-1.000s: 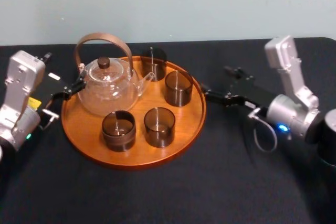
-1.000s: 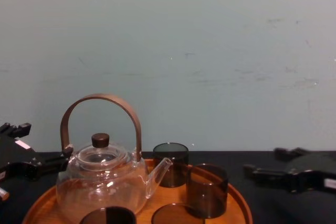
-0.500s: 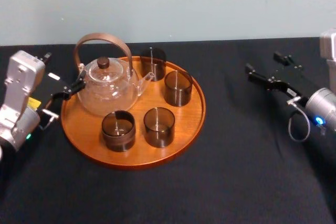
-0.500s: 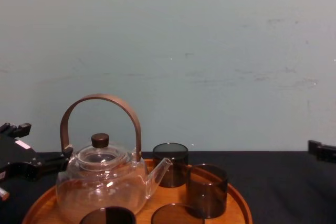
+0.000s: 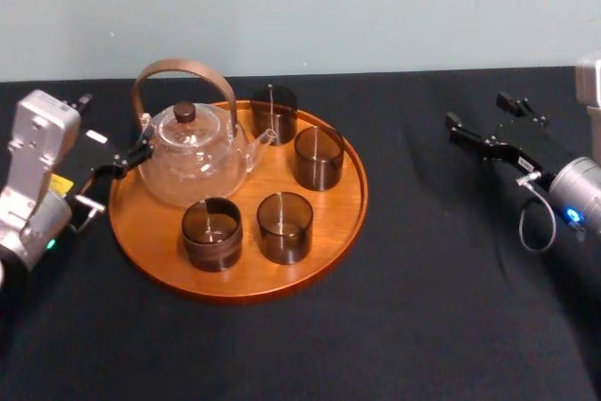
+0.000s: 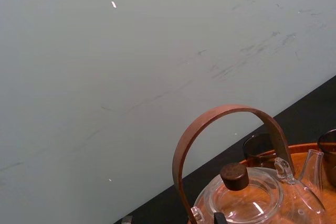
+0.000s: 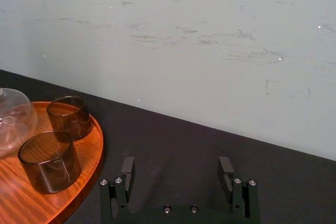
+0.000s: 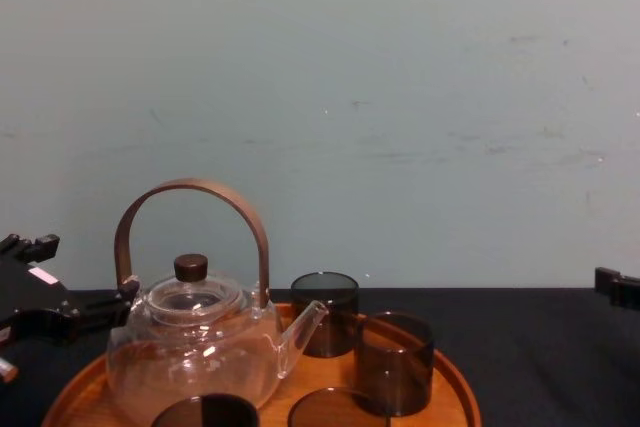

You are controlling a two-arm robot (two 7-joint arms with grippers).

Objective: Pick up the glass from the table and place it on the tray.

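Observation:
Several dark smoked glasses stand upright on the tray (image 5: 340,202), among them one (image 5: 318,157) near its right rim and one (image 5: 285,226) toward the front. No glass stands on the bare table (image 5: 423,316). My right gripper (image 5: 481,115) hovers open and empty over the table, well to the right of the tray. The right wrist view shows its fingers (image 7: 127,170) spread with nothing between them, and two glasses (image 7: 50,162) off to one side. My left gripper (image 5: 112,125) is open at the tray's left rim, beside the glass teapot (image 5: 192,161).
The teapot with its arched brown handle (image 8: 190,247) takes up the tray's back left. Bare black tabletop stretches in front of the tray and to its right. A pale wall closes off the back of the table.
My right gripper has drawn back to the right, from the tray's right rim to far over the table, staying open and empty. The left arm and the glasses have not moved.

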